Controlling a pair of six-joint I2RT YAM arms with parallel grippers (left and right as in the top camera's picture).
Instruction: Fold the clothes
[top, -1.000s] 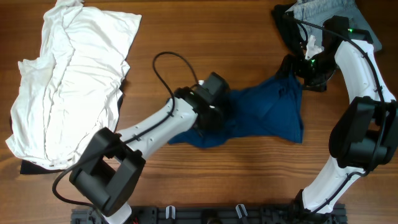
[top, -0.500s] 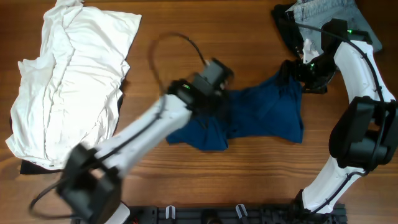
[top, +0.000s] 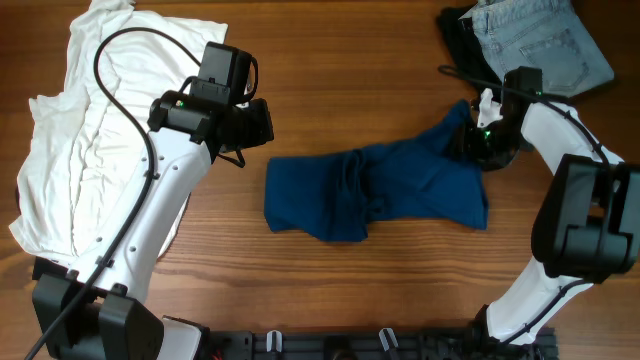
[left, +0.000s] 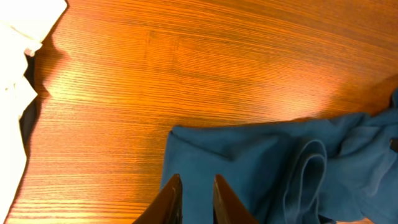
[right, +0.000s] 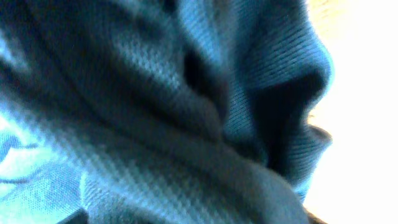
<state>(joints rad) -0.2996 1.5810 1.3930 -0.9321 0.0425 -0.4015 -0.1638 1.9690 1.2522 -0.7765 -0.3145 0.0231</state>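
Lying crumpled across the middle of the brown wood-grain counter (top: 340, 60), the plain dark-blue short-sleeved T-shirt (top: 400, 190) is bunched into thick folds at its centre. Its left edge is fairly flat, and its upper right corner is drawn up to a peak.

Left arm: the left pincer (top: 262, 125) hovers over bare wood, just above and left of the blue shirt's left edge and clear of it. In the left wrist view its two fingers (left: 171, 202) stand close together with a narrow gap. Nothing is between them, so the pincer is all but clenched and empty. The blue cloth (left: 261, 168) lies beneath and to the right of the tips.

Right arm: the right pincer (top: 478, 140) sits against the peaked upper right corner of the blue shirt. The right wrist view is filled with blurred blue knit fabric (right: 155, 124) and no fingers show. I cannot tell whether this pincer is clenched on the cloth or released.

Other items: a large plain white shirt (top: 110, 130) is spread loosely over the counter's far left, its edge showing in the left wrist view (left: 18, 37). A pale blue denim garment (top: 540, 40) lies at the top right corner, with a black piece of cloth (top: 455, 40) beside it.
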